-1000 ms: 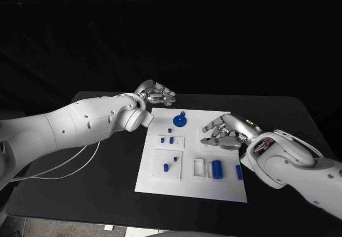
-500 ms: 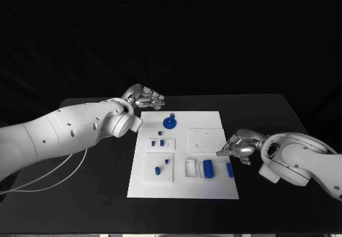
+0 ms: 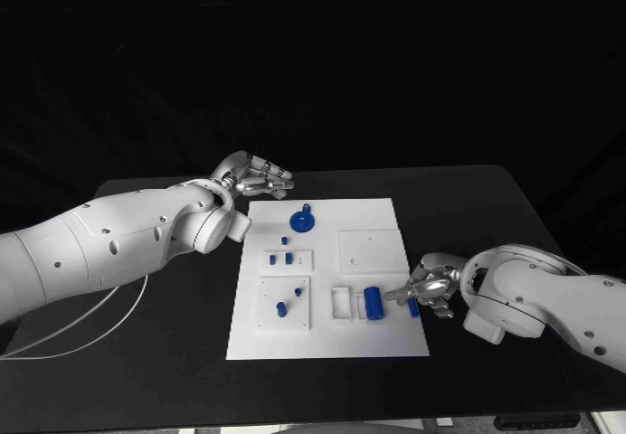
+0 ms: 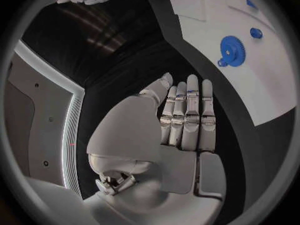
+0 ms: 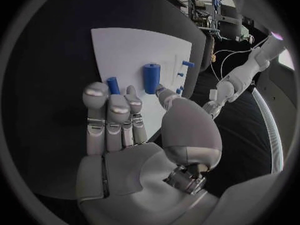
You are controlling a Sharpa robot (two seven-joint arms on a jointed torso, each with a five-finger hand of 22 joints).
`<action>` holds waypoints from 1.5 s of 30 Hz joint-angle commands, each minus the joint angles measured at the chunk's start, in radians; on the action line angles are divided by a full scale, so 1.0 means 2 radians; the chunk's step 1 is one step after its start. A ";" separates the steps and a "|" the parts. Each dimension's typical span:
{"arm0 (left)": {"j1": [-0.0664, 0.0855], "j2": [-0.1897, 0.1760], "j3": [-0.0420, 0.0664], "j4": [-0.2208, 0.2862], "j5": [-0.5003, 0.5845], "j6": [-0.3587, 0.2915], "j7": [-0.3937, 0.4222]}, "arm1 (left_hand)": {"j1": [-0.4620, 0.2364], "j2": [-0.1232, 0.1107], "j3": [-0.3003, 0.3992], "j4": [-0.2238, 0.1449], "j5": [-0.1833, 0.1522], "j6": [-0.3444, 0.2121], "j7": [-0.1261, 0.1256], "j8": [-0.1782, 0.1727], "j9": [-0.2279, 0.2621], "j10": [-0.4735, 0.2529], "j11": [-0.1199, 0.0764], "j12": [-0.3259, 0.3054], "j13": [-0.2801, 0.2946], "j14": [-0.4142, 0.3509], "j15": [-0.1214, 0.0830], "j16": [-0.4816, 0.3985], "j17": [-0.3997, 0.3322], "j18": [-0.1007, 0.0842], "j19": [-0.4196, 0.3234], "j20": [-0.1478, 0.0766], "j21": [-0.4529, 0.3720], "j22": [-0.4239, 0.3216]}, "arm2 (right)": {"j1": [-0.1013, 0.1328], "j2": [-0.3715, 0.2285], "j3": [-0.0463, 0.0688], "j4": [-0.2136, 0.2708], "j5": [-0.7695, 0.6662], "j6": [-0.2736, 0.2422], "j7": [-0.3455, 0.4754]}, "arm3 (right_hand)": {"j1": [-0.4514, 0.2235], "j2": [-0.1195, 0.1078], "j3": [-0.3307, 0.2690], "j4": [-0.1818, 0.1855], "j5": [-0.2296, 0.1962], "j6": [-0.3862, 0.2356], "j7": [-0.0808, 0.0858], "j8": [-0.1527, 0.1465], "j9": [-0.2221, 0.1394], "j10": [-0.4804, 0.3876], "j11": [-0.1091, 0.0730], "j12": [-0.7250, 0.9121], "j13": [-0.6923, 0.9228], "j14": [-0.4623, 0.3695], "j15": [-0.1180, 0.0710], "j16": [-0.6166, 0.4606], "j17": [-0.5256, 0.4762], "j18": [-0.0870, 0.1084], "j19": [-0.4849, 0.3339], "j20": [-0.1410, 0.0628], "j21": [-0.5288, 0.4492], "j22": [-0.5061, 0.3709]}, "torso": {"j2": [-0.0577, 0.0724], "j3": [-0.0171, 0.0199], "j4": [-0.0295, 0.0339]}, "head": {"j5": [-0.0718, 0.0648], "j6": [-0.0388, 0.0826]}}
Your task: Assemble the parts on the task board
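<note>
Your right robot hand hovers at the right edge of the white rectangular task board on the black desk, fingers curled and holding nothing, just beside a slim blue peg and a thick blue cylinder. Your left robot hand sits off the board's far left corner, fingers straight, empty, near the blue gear.

Left hand empty, fingers straight and close together, above black desk beside white task board. On board: blue gear, small blue peg just beside it.
</note>
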 commanded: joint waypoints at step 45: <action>0.000 0.001 0.000 0.004 0.007 0.005 0.002 | 0.003 0.001 -0.003 0.007 0.003 -0.003 -0.001 -0.001 0.000 -0.005 0.001 0.000 0.000 0.000 0.004 -0.003 0.001 -0.007 0.010 0.000 0.002 -0.034 | -0.009 0.055 -0.026 -0.025 -0.016 -0.071 -0.013 | 0.026 0.043 0.053 -0.092 -0.001 0.038 -0.012 0.001 -0.023 0.018 -0.006 0.013 0.022 0.009 -0.003 -0.004 0.013 -0.010 0.027 -0.001 0.004 0.028 | 0.000 0.0002 0.0001 | 0.006 -0.007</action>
